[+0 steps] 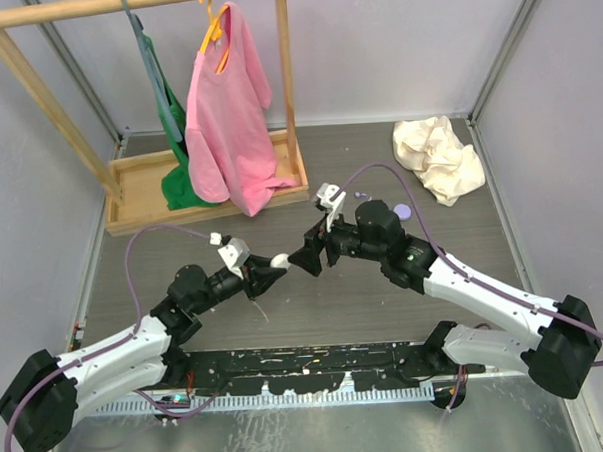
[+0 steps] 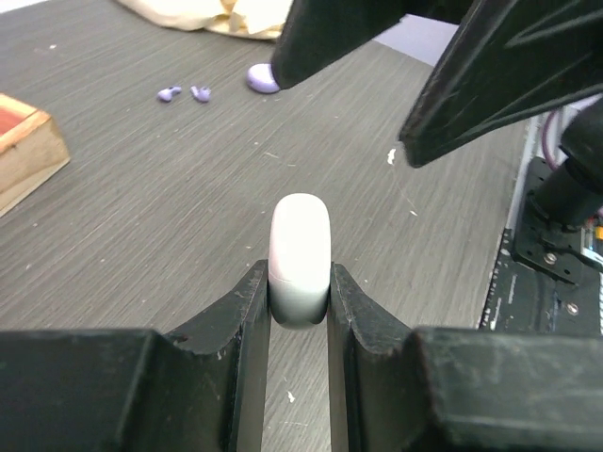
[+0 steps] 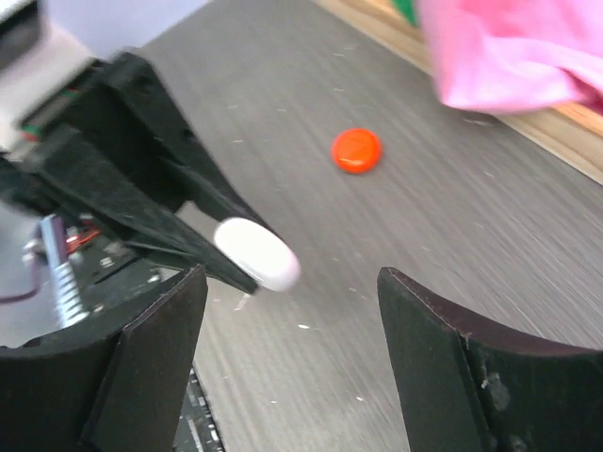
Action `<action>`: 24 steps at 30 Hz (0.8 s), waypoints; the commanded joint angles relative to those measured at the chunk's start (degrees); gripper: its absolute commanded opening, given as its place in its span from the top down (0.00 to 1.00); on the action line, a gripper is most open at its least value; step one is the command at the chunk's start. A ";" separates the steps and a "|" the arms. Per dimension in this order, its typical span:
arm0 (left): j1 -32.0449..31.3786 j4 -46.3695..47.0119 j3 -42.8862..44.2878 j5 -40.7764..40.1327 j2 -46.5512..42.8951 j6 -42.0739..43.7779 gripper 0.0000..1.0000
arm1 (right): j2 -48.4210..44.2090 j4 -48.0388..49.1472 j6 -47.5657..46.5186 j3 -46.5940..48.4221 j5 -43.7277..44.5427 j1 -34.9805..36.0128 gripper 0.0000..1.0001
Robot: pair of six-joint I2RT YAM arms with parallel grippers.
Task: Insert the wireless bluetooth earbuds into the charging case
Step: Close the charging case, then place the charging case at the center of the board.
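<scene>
Grey wood-grain tabletop runs between pale walls, and the two arms meet over its middle. The left gripper is pinched on a white charging case, a closed, pill-shaped shell held edge-on with its rounded end sticking out past the fingertips. Just right of it, the right gripper faces that case with its fingers spread wide. In the right wrist view the case sits between and beyond the two tips, apart from both.

The lilac earbuds lie loose on the table, two small pieces side by side, just beyond the right gripper, a little right of centre. A round lilac case rests just right of them. A red case lies flat on the table beyond the white one, near the hem of a pink shirt. That shirt hangs from a wooden rack at far left, beside a green garment. A crumpled cream cloth sits at far right.
</scene>
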 commanded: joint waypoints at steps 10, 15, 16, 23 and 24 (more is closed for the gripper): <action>0.02 -22.01 8.93 -25.22 1.27 -18.69 0.91 | -5.14 5.00 4.22 -9.39 30.32 -0.20 0.20; 0.13 -28.24 8.56 -32.93 1.51 -27.47 0.86 | -4.68 7.31 4.02 -11.99 32.50 -0.22 0.20; 0.20 -28.64 8.38 -33.40 1.71 -28.70 0.85 | -4.49 7.40 4.01 -12.32 32.99 -0.22 0.20; 2.01 -31.82 8.92 -34.73 6.15 -37.03 0.81 | -4.91 11.73 3.00 -16.88 36.79 -0.23 0.20; 2.53 -32.02 9.11 -34.21 7.17 -37.93 0.80 | -5.20 12.24 2.83 -17.56 37.74 -0.15 0.20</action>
